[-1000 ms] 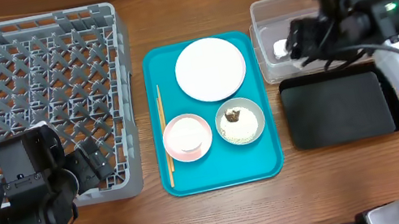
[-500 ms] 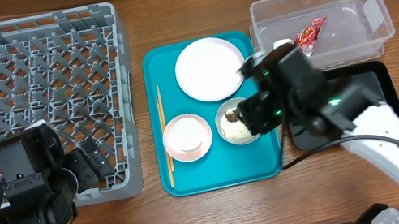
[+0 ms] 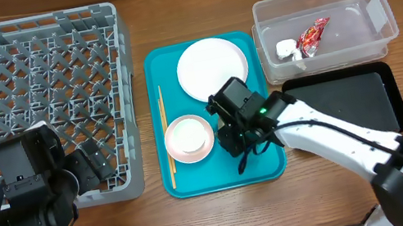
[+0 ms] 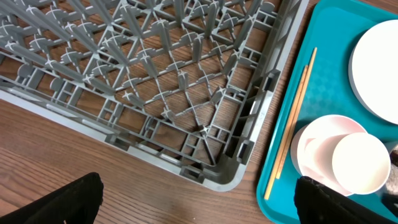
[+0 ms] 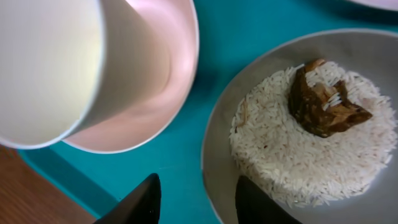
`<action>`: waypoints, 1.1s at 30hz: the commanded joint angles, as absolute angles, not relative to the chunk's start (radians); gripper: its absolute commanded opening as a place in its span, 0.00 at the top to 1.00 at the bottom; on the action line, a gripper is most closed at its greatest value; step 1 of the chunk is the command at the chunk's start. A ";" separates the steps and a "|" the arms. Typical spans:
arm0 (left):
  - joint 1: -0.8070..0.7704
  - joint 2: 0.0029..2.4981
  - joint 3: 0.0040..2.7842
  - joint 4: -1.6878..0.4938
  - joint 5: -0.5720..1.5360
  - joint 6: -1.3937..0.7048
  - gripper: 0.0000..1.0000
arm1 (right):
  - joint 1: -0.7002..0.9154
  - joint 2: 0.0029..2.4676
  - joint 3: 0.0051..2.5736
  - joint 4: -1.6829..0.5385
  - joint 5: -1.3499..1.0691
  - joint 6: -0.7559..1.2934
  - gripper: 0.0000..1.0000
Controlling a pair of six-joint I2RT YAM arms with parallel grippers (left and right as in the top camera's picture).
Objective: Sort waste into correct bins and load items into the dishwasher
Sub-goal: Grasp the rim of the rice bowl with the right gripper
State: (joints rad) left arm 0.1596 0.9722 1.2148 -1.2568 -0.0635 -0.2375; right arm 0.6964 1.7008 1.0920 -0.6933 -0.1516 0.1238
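A teal tray [image 3: 270, 169] holds a white plate [image 3: 212, 69], a pink bowl [image 3: 188, 138] with a white cup in it, wooden chopsticks [image 3: 166, 136] and a grey bowl of rice. My right gripper [image 3: 237, 136] is low over the grey bowl and hides it from overhead. In the right wrist view the open fingers [image 5: 196, 202] straddle the left rim of the grey bowl [image 5: 219, 163], which holds rice and a brown scrap [image 5: 323, 102]. The pink bowl [image 5: 168, 81] and cup [image 5: 43, 62] lie just left. My left gripper [image 4: 199, 211] is open and empty by the rack's corner.
The grey dish rack [image 3: 33, 101] fills the left side; its corner shows in the left wrist view [image 4: 205, 168]. A clear bin [image 3: 348, 0] at the back right holds a red wrapper [image 3: 312, 33] and a white scrap [image 3: 284, 49]. A black bin [image 3: 345, 104] stands right of the tray.
My right arm has swung from the clear bin down and left to the tray, over the grey bowl. The red wrapper now lies in the clear bin. The left arm has not moved.
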 commanded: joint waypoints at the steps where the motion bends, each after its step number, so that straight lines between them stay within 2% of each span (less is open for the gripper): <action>1: 0.167 0.974 1.231 -1.253 -0.055 -0.259 0.00 | 0.699 1.731 1.093 -0.680 -0.152 0.157 0.65; 10: 0.167 0.977 1.231 -1.254 -0.055 -0.259 0.00 | 0.706 1.784 1.092 -0.675 -0.152 0.161 0.71; 12: 0.167 0.978 1.231 -1.255 -0.055 -0.258 0.00 | 0.706 1.795 1.092 -0.676 -0.152 0.162 0.77; 16: 0.167 0.983 1.231 -1.256 -0.055 -0.259 0.00 | 0.706 1.796 1.093 -0.670 -0.152 0.197 0.81; 20: 0.167 0.986 1.231 -1.256 -0.055 -0.259 0.00 | 0.706 1.792 1.103 -0.693 -0.151 0.218 0.96; 28: 0.167 0.987 1.231 -1.256 -0.055 -0.258 0.00 | 0.682 1.678 1.219 -0.815 -0.147 0.218 0.96; 33: 0.167 0.987 1.231 -1.256 -0.055 -0.258 0.00 | 0.603 1.559 1.279 -0.867 -0.155 0.286 0.96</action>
State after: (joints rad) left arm 0.1596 0.9840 1.2148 -1.2572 -0.0635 -0.2375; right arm 0.6575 1.6634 1.2198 -0.8639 -0.1436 0.2314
